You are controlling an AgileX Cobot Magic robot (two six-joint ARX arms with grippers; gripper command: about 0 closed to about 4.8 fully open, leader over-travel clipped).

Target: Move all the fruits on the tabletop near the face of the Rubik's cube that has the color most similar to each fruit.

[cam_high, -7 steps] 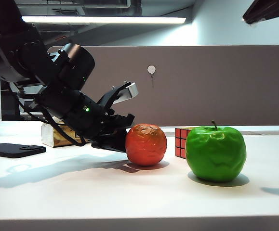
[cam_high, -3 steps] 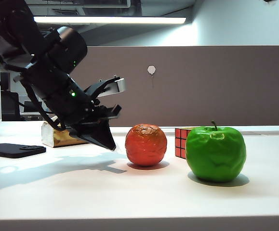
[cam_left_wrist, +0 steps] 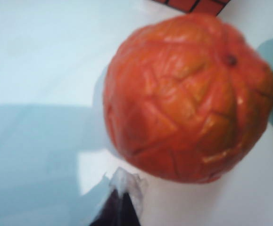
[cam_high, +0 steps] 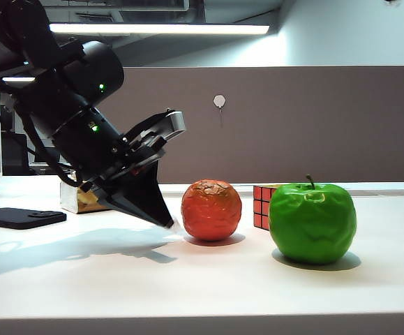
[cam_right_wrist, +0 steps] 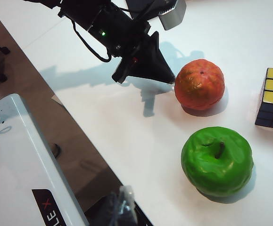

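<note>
While the left gripper (cam_high: 168,222), its jaws closed to a point, sits just beside the red fruit (cam_high: 211,210), a push may roll the fruit toward the cube (cam_high: 262,206). The right gripper (cam_right_wrist: 122,203) hangs high above the table; it is shut.

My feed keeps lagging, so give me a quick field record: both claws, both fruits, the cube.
left claw: shut, tip low at the table, just beside the red fruit, not gripping it
right claw: raised, away from the fruits; shut
red fruit: on the table, next to the cube's red face
apple: green, upright, in front of the cube
cube: red face toward the exterior camera, yellow on top
</note>
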